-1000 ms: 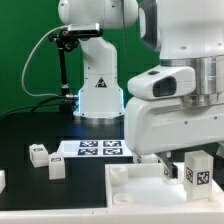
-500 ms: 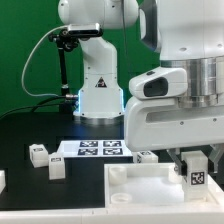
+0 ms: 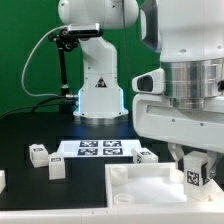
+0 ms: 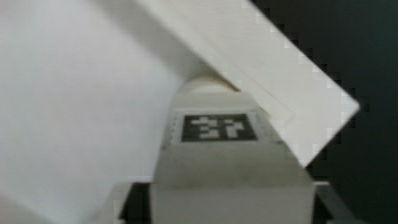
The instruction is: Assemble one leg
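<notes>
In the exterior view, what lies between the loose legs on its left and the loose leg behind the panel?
The marker board lies between them, flat; the exterior view shows it.

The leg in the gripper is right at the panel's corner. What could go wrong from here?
1. The leg sits between the gripper's fingers, right beside the panel's raised rim. In the wrist view the leg's end is inside the rim, but the leg may tilt as it is screwed in.
2. The contact spot shows in the exterior view, but a slight misalignment could still go unnoticed.
3. A loose leg lies near the gripper and might get knocked.
</notes>
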